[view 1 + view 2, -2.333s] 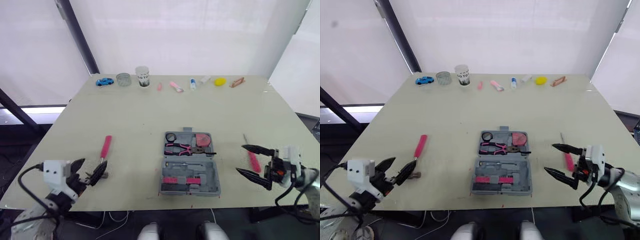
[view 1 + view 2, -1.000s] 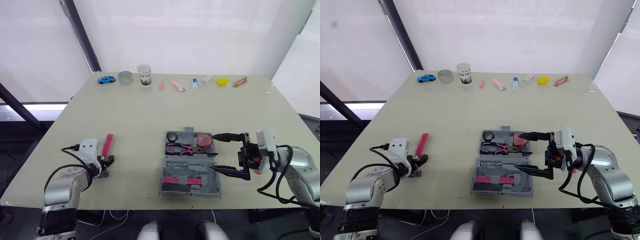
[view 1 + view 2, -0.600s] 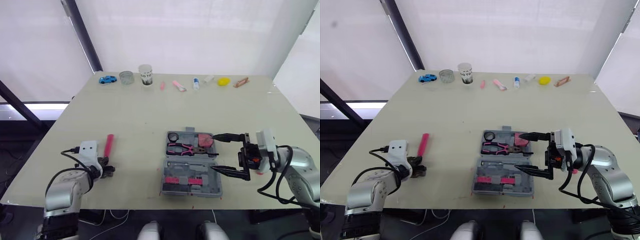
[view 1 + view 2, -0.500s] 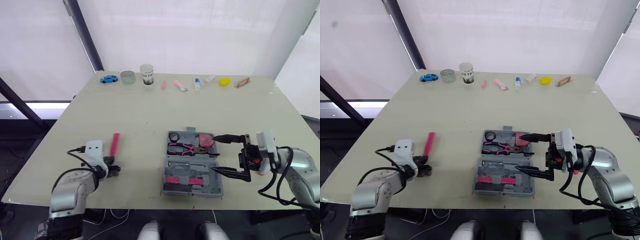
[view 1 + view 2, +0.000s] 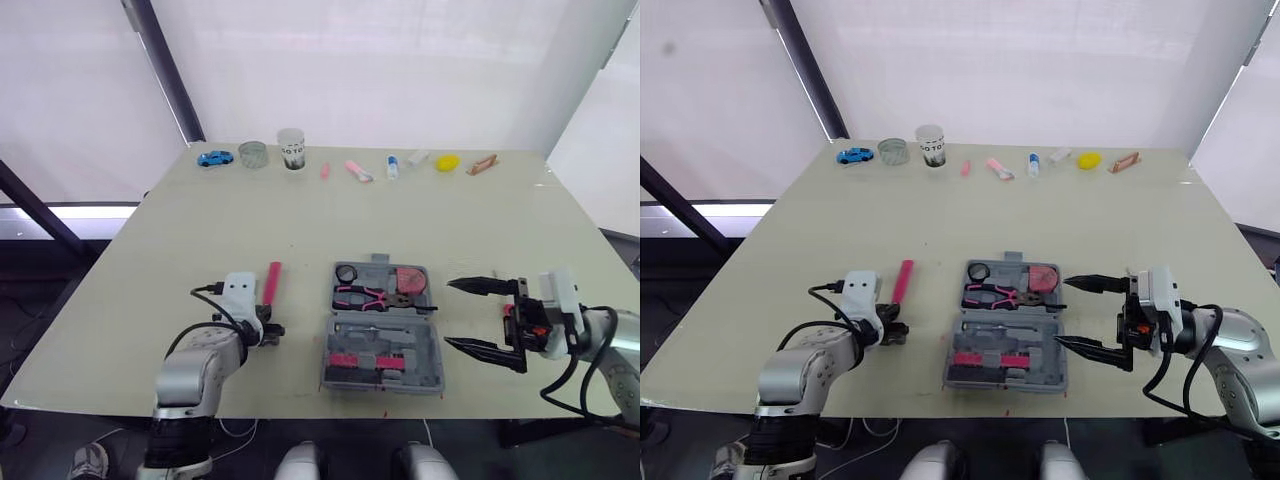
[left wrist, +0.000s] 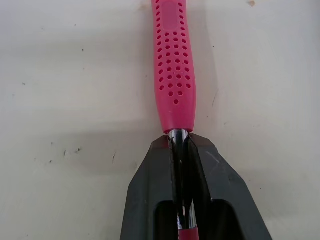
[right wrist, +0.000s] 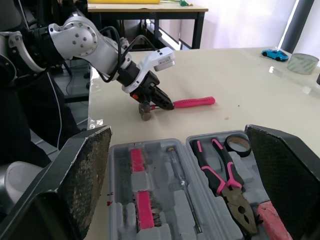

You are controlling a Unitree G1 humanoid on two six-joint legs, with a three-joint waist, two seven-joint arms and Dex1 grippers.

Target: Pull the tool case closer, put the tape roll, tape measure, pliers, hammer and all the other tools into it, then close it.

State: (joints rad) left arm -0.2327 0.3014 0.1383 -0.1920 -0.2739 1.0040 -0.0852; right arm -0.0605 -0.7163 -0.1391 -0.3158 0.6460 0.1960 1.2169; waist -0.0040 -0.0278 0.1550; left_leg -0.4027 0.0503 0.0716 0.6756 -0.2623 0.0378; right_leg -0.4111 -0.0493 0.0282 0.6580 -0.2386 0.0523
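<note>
Pink perforated rubber grip on hammer (image 6: 173, 60), on the bench (image 5: 300, 215) left of the tool case. Left tool (image 6: 179, 142) is clamped tight on its chrome neck; the head is mostly hidden behind the black fingers. Grey moulded plastic tool case (image 5: 380, 379) lies unlidded at bench front centre, holding black ring tape roll (image 5: 345, 273), pink tape measure (image 5: 408, 279), pink-handled pliers (image 5: 365, 296), slim screwdriver (image 5: 370, 328). Pink pieces (image 5: 360, 360) in the near half are unclear. Right tool (image 5: 447, 313) spread wide, empty, just right of the case.

tool case (image 7: 156, 149) open | pliers (image 7: 223, 183), tape roll (image 7: 237, 144) inside | left end effector (image 7: 167, 104) clamps hammer (image 7: 195, 102)
</note>
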